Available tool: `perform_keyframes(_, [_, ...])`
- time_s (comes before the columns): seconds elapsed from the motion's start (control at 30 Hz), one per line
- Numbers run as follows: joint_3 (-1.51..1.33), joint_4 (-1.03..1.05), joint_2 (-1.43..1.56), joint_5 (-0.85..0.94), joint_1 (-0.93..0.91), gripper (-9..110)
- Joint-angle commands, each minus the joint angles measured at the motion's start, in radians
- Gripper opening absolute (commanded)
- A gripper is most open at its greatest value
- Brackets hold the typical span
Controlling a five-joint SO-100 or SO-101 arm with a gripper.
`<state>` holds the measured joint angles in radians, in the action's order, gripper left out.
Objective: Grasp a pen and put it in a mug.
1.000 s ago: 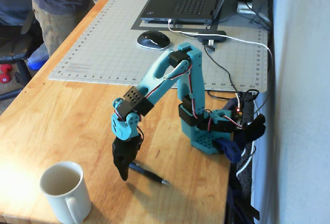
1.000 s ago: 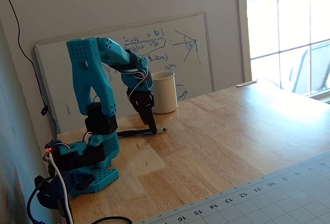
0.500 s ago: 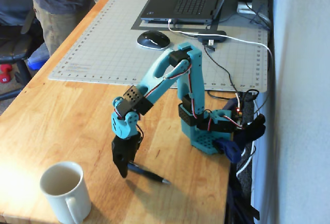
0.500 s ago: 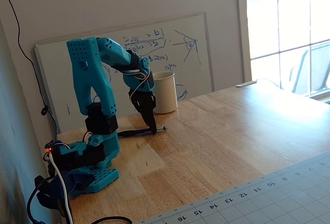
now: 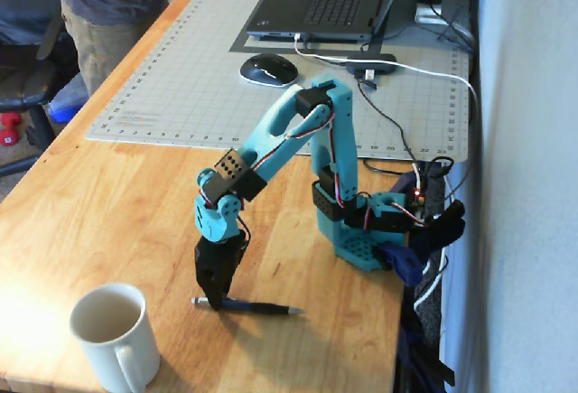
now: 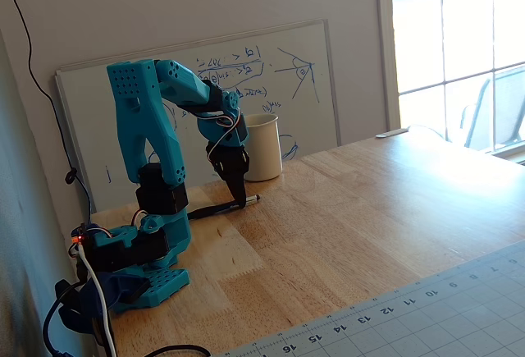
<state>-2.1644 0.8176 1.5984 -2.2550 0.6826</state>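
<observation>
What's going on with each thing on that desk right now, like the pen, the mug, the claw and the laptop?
pen: lying flat on the table, claw at one end.
mug: upright, empty, apart from the pen.
gripper: pointing down onto the pen; grip unclear.
laptop: open.

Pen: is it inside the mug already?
No, the pen lies flat on the table beside the mug, under the gripper.

Wood table (image 5: 117, 203). Gray cutting mat (image 5: 181, 77) at 12, with a black mouse (image 5: 268, 70) and a dark laptop (image 5: 330, 0) on it. Person (image 5: 108, 4) standing at 10. Whiteboard (image 6: 312, 86) leaning on the wall, window (image 6: 459, 45) at 2.
</observation>
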Motion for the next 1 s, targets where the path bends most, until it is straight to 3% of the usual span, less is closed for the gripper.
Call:
perform_keyframes(0.0, [0.018, -0.011, 0.017, -0.011, -0.006, 7])
perform_keyframes(0.53, [0.021, -0.049, 0.245, 0.005, -0.023, 2])
perform_keyframes(0.77, [0.005, -0.307, 0.39, 0.015, -0.051, 2])
perform_keyframes(0.97, [-0.071, -0.624, 0.505, 0.133, -0.057, 2])
